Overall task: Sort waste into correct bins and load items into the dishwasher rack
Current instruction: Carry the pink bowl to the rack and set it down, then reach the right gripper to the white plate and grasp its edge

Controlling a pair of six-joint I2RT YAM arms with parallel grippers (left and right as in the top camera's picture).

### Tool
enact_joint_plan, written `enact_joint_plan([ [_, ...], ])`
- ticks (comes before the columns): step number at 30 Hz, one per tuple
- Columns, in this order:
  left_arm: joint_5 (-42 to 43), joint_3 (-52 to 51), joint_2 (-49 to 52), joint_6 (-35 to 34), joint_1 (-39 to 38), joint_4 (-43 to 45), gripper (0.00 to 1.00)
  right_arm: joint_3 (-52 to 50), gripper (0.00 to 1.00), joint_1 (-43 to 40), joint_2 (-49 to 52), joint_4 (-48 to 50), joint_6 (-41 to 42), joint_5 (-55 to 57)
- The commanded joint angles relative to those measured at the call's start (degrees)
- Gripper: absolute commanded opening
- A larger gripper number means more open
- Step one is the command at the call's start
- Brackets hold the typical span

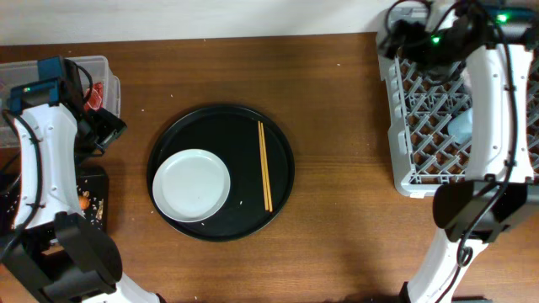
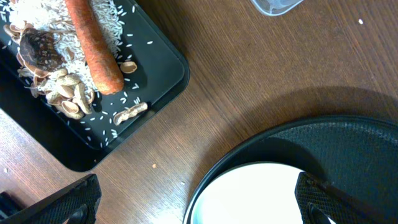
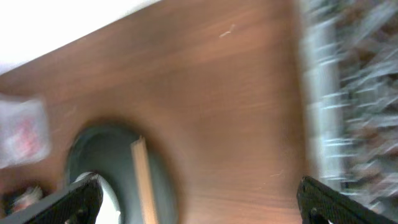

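The round white plate (image 1: 191,184) lies on the round black tray (image 1: 221,126), thin wooden chopsticks (image 1: 264,166) beside it. The small orange carrot (image 2: 93,46) and pale rice scraps (image 2: 37,9) lie in the shallow black bin (image 2: 155,62). My left jaws are spread wide and empty near the black bin's edge. My right jaws are spread wide and empty over the brown wooden surface (image 1: 337,101), near the grey plastic rack (image 1: 421,135).

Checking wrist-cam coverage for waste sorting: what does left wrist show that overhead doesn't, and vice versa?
Left wrist only: rice and dark food bits, clearly resolved in the black bin. Overhead only: chopsticks on the round black tray, and the dishwasher rack. Both: white plate, tray, black bin and the carrot, which is just an orange speck overhead.
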Motion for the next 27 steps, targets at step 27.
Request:
enact_joint_plan([
  [27,-0.2,0.2,-0.7,-0.6,0.1,0.1,0.99,-3.9,0.64,55.0,25.1,6.7,24.6,26.1],
])
